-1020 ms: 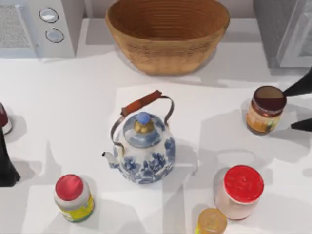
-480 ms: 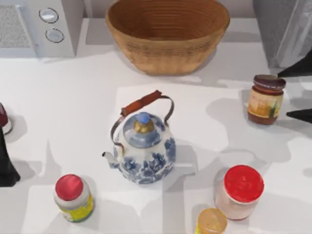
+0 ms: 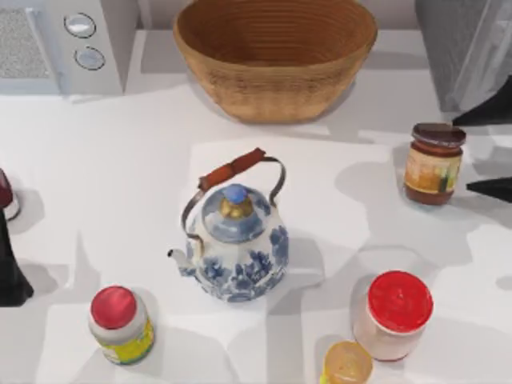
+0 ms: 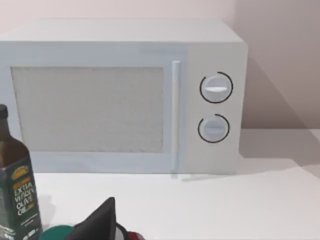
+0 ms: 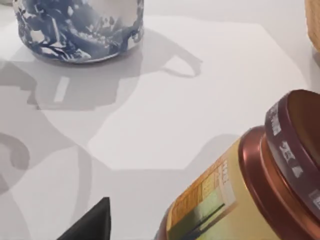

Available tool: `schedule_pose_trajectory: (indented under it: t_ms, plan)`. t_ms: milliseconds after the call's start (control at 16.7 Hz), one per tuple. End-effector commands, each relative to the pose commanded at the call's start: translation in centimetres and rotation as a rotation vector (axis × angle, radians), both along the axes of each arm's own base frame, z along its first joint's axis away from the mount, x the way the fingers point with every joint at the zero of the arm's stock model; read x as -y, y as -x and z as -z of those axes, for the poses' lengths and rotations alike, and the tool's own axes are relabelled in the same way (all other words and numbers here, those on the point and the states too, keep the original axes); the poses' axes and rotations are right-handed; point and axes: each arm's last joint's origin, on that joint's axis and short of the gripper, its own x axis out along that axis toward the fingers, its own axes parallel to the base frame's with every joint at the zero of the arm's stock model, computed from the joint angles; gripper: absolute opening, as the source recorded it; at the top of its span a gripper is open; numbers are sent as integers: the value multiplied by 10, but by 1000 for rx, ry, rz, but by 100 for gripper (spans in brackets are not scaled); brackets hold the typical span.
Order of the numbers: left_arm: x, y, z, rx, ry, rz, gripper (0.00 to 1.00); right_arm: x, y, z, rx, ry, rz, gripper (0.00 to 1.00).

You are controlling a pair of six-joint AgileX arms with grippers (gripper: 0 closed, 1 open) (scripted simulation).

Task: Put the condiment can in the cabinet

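Top view: my right gripper [image 3: 474,154] is at the table's [image 3: 120,176] right edge. Its two dark fingers [image 3: 490,114] reach in from the side, one past the lid and one past the base of the condiment can [image 3: 433,164]. They stand about a can's width apart and are closed on the can rather than gaping free (the contact itself is hidden behind the can's far side). The can's grey shadow lies apart from it, toward the table's middle, so the can looks to be off the surface. Its maroon lid points toward the back of the table, and its orange-yellow label is turned toward the centre.

The cabinet [image 3: 448,48] is in the back right corner, just behind the can. A woven basket [image 3: 276,56] sits at the back centre, and a white appliance [image 3: 56,44] with two round knobs is at the back left. A blue-and-white teapot [image 3: 236,244] stands mid-table, well apart from the can. At the front are a red-lidded jar [image 3: 396,312] and, on the left, a red-capped bottle [image 3: 120,324].

The right wrist view has the can [image 5: 240,200] close up and slanting across the frame, with one dark fingertip [image 5: 90,222] beside it and the teapot [image 5: 75,25] beyond.

My left gripper [image 3: 10,276] is parked at the left edge, facing the white appliance [image 4: 125,95].
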Motion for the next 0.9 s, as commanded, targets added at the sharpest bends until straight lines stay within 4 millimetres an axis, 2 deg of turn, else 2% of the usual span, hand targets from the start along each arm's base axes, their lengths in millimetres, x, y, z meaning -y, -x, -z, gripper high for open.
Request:
schedule_pose_trajectory:
  t_ms: [900]
  plan:
    - [0,0,0,0,0,0,100,-49,2,37,-9,2,-5,100]
